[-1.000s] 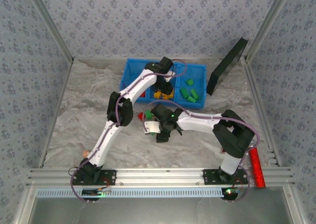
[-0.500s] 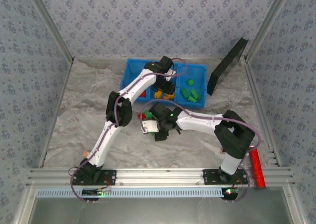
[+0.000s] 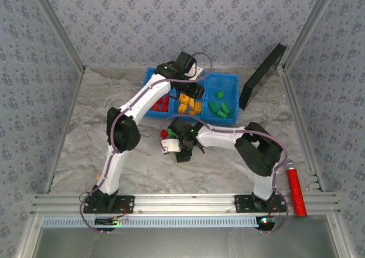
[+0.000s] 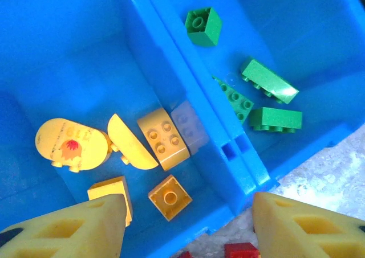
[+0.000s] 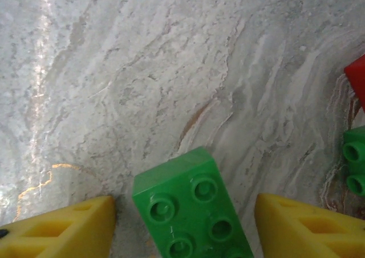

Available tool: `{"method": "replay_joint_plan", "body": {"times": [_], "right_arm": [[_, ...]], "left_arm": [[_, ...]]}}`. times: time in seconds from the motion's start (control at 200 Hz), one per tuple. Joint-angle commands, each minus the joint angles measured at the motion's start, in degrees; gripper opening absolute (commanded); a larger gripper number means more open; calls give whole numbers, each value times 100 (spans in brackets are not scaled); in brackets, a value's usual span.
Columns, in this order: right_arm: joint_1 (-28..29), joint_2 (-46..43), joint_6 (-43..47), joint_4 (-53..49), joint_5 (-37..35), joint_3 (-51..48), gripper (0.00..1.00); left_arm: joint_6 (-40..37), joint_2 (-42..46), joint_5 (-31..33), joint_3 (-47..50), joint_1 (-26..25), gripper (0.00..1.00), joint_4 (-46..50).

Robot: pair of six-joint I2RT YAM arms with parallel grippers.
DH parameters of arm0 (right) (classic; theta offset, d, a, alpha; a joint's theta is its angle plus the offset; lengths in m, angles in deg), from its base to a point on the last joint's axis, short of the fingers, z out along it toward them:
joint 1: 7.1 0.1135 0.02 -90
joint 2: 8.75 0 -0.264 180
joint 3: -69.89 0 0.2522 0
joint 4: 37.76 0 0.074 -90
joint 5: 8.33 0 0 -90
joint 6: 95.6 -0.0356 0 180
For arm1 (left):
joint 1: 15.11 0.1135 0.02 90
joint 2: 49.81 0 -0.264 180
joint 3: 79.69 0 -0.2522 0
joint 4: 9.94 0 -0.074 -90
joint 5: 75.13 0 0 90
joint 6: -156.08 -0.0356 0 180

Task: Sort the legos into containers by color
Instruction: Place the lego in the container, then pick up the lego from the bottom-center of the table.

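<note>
Legos first: a green studded plastic brick [image 5: 188, 212] lies low in the right-wrist frame, between the yellow fingers of the released right pincer [image 5: 184, 215], on the marbled grey table [image 5: 142, 70]. Left pincer [image 4: 188, 204] hangs released and empty over the middle compartment of the bright blue plastic bin [image 4: 188, 98]. Yellow bricks [image 4: 162, 138] lie below it, green bricks [image 4: 268, 81] upper right, next door.

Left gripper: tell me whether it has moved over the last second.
Yes. In the top view the left gripper has shifted toward the far rim of the blue bin, exposing more yellow bricks in its middle compartment.
</note>
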Motion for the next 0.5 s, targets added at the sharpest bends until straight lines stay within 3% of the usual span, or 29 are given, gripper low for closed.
{"method": "replay_joint_plan", "body": {"times": [0.0,0.265,0.495], "right_arm": [[-15,190,7,-247,86,145,58],[46,172,-253,-431,-148,140,26],[70,-650,-727,-329,-540,-393,17]], "left_arm": [[-27,476,-63,388,19,61,-194],[-25,1432,13,1474,123,63,-558],[-54,2179,465,2498,227,64,-759]]}}
